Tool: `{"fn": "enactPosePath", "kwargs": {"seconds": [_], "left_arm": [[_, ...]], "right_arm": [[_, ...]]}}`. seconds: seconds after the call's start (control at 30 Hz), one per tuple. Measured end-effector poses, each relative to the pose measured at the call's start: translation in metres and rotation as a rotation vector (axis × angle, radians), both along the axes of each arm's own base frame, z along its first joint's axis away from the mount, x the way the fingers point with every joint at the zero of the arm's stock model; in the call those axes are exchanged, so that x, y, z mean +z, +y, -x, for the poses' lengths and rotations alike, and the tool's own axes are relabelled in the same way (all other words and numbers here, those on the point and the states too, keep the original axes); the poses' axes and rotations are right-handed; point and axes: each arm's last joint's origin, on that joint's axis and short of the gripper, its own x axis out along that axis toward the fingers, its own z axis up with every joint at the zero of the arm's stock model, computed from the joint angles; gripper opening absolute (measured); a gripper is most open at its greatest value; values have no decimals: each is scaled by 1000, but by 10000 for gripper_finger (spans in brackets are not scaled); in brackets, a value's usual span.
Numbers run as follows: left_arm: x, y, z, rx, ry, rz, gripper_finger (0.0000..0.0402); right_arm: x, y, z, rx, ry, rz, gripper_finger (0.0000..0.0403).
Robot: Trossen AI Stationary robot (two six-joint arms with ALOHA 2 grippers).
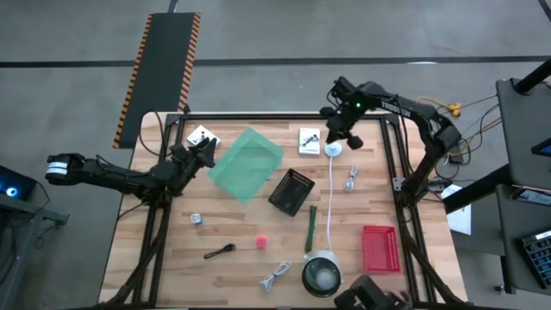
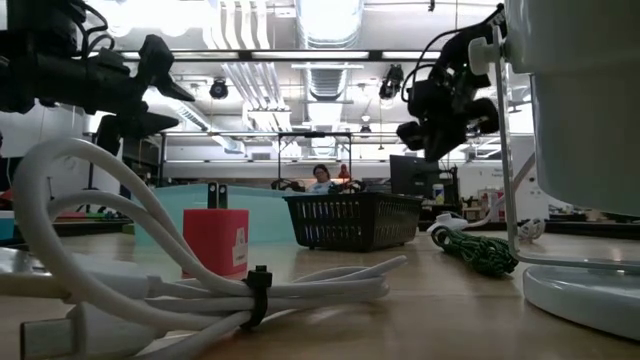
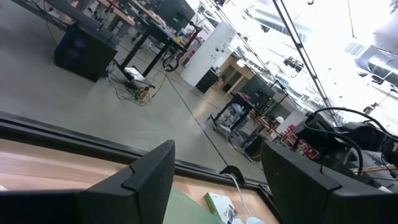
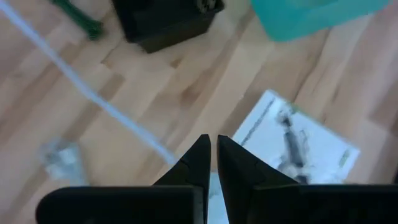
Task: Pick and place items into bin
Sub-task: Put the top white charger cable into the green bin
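Note:
A teal bin (image 1: 247,164) lies tilted on the table's far middle. Around it are two white cards (image 1: 202,136) (image 1: 310,139), two coiled cables (image 1: 351,178) (image 1: 275,277), a green cord bundle, a pink plug adapter, a brown utensil (image 1: 219,251) and a small metal piece (image 1: 197,219). My right gripper (image 4: 212,155) is shut with nothing in it. It hangs above the table beside the far card (image 4: 298,140). My left gripper (image 3: 217,186) is open and level, left of the bin, holding nothing.
A black basket (image 1: 291,191) stands right of the bin and a red one (image 1: 380,248) near the right front. A long white cord (image 1: 331,198) runs from its puck (image 1: 334,150) to the grey bowl (image 1: 321,275). Black frame rails border the table.

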Motion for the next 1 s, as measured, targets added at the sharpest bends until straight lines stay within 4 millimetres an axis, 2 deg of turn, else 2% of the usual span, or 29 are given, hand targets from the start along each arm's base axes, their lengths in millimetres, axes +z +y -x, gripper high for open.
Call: {"fn": "enactPosePath", "kwargs": {"seconds": [0.13,0.27,0.4,0.53,0.73,0.9,1.0], "left_arm": [[0,0,0,0,-1,0,222],[0,0,0,0,-2,0,222],[0,0,0,0,-2,0,222],[0,0,0,0,0,0,222],[-1,0,-1,0,11,0,222],[-2,0,-1,0,20,0,222],[-3,0,-2,0,25,0,222]], "right_arm": [[-8,6,-9,-56,27,12,39],[-11,9,-10,-145,114,13,82],[-3,14,-1,-238,177,-49,134],[2,31,10,-207,253,-110,168],[-6,58,32,-190,325,-152,174],[-17,80,53,-178,405,-95,162],[-24,89,61,-153,388,-70,153]]}}
